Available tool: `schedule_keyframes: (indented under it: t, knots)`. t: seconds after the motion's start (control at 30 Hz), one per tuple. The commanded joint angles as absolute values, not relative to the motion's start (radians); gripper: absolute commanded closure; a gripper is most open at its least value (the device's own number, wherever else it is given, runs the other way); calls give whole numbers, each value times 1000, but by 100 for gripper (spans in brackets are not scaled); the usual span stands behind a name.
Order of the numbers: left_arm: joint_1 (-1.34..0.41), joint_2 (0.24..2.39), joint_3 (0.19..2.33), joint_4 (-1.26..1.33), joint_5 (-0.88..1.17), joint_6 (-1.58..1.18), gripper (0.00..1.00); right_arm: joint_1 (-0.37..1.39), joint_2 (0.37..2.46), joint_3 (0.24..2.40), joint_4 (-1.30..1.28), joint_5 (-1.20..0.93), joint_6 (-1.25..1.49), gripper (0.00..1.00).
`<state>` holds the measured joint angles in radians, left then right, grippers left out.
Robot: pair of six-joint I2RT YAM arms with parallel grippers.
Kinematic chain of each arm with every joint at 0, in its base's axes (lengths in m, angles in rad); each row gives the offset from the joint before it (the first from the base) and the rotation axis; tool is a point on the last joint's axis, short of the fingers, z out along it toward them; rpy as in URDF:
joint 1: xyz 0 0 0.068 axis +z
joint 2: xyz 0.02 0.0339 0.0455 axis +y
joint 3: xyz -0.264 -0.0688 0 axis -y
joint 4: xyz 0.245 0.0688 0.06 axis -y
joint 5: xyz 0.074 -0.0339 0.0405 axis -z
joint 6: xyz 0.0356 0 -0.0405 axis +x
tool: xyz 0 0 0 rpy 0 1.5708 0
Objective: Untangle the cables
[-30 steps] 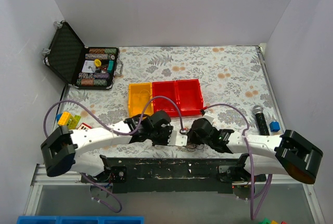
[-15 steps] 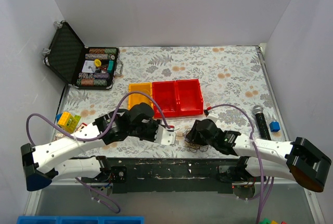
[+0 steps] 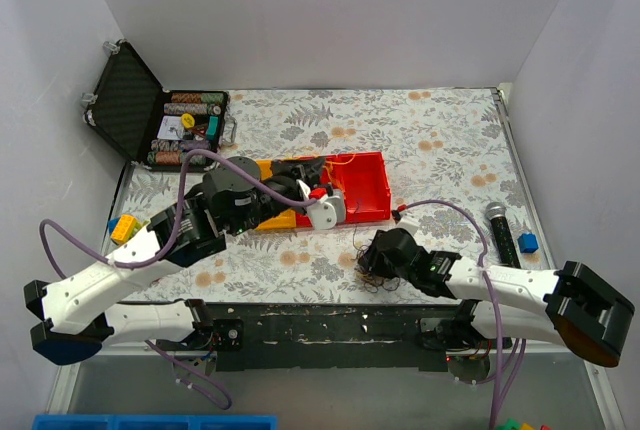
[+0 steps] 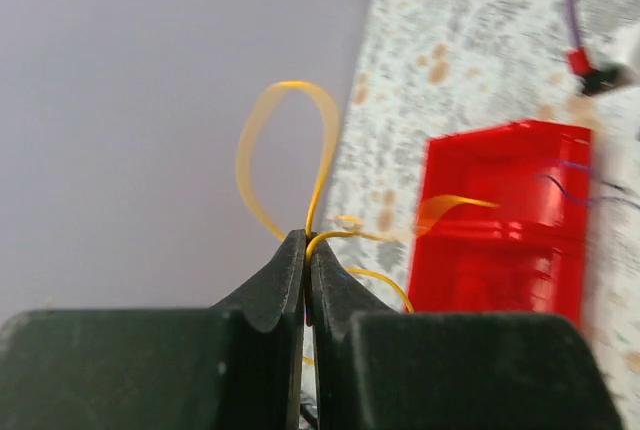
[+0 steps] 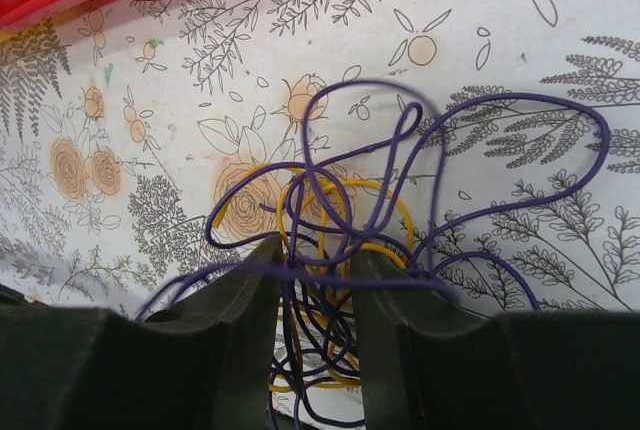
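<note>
Got the left jaws pinched shut on a single yellow cable [image 4: 290, 85], hanging up in the air over the red bin [image 3: 365, 185], with its loop poking out past the tips. Seeing the rest of the tangle [image 5: 340, 240] lying flat on the desk [image 3: 440, 140], just on the near side of that bin. Mostly purple strands, plus a few yellow loops mixed in. Got the right jaws down on it, parted roughly a third of the way, straddling the middle of the knot with wires running between the fingers. Can't tell whether anything is really being gripped there.
</note>
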<state>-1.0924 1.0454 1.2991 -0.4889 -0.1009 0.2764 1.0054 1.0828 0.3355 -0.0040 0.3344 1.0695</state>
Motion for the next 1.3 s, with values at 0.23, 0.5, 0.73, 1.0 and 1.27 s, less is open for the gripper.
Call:
schedule_keyframes:
  t: [0.23, 0.5, 0.73, 1.0, 1.27]
  knots:
    - [-1092, 1101, 1368, -6, -255, 511, 100, 1000, 1203, 270, -52, 318, 1069, 84]
    - [-991, 1144, 1315, -221, -276, 188, 100, 1002, 1170, 281, -45, 336, 1040, 85]
    - [-691, 1247, 1243, -368, -112, -141, 100, 1002, 1138, 281, -40, 341, 1022, 85]
    - [-514, 1426, 1180, -442, 32, -307, 100, 1003, 1132, 291, -41, 345, 1026, 85]
    - [-453, 1526, 1141, -433, 69, -396, 100, 1002, 1118, 295, -51, 347, 1028, 85]
